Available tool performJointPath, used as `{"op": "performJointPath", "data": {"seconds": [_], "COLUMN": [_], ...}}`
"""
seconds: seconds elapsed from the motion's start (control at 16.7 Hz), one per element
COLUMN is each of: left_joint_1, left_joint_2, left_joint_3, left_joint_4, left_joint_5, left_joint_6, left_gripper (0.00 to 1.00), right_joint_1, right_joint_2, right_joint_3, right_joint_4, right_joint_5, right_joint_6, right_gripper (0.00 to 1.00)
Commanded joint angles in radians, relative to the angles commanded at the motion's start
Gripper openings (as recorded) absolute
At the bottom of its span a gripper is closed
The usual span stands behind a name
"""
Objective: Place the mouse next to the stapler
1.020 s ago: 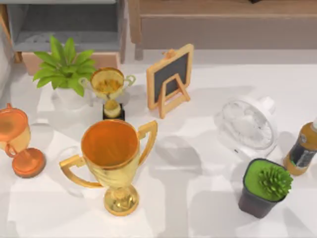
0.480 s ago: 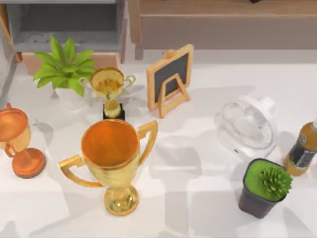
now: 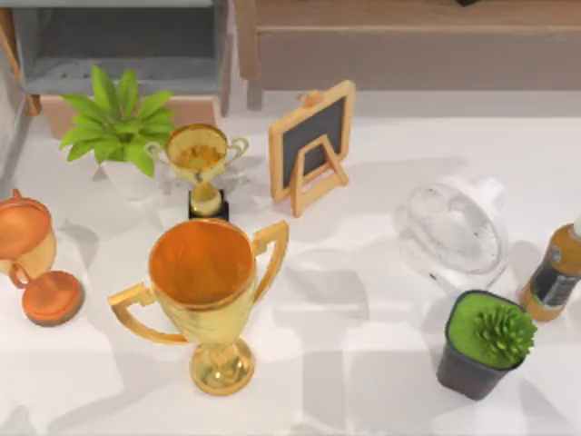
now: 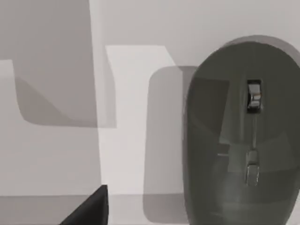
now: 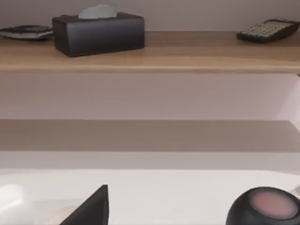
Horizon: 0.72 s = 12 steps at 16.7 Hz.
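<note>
Early stage: the mouse [image 4: 241,136] lies ungrasped on the desk [image 4: 140,28] beneath the left wrist camera; finger state indeterminable for both arms.

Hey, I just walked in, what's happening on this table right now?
In the left wrist view a grey mouse lies on the white table, right below that camera, not yet picked up. From above, the table holds a big gold trophy, a small chalkboard, a white fan and a potted succulent. No stapler is in sight yet.
</note>
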State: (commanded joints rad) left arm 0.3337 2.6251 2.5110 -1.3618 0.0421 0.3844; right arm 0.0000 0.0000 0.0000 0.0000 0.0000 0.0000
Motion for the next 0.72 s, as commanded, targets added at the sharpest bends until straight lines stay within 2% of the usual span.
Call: {"op": "performJointPath", "data": {"seconds": [0.48, 0.72], "left_joint_1": [0.048, 0.038], "left_joint_2": [-0.235, -0.243], "left_joint_3": [-0.104, -0.128], "left_joint_4": [-0.126, -0.107], "left_joint_5": [0.004, 0.003], "left_joint_6": [0.052, 0.041], "left_gripper": [1.0, 1.0], "right_joint_1": [0.0, 0.0], "right_joint_2": [0.0, 0.0], "right_joint_3": [0.0, 0.0], "right_joint_4": [0.0, 0.0], "right_joint_5": [0.0, 0.0], "right_joint_6": [0.0, 0.0], "right_gripper": [1.0, 1.0]}}
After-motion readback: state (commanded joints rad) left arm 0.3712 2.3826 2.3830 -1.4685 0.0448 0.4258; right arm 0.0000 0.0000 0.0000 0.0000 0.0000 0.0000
